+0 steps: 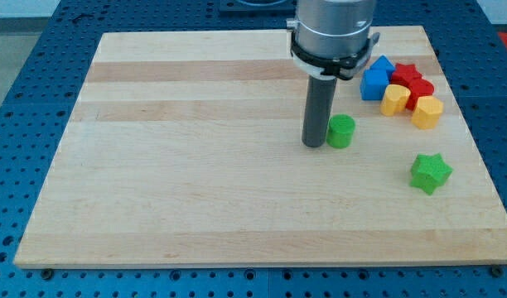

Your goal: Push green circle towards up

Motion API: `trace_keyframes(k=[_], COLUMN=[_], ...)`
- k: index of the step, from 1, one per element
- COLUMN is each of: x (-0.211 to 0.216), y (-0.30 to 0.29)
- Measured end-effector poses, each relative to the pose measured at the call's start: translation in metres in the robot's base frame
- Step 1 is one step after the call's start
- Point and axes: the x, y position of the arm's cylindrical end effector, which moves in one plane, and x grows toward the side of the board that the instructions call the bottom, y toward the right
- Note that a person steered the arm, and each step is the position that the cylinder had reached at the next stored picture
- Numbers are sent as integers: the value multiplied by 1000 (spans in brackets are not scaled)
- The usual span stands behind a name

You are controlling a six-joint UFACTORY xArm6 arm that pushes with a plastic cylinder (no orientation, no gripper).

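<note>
My tip, a bare rod with no jaws to spread or pinch, touched the left side of the green circle, which sat right of the board's centre.

The rod's tip rests on the wooden board right of centre, touching the left side of the green circle block. Near the board's top right corner huddle a blue block, a red star block, a red block and two yellow blocks, touching. A green star block sits alone near the right edge, below the cluster.
</note>
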Motion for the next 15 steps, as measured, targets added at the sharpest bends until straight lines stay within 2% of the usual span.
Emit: trace_keyframes(k=[2, 4, 5, 7, 8, 9, 13, 15], x=[24, 3, 6, 36, 30, 5, -60, -26], y=[-10, 5, 5, 23, 39, 39, 17, 22])
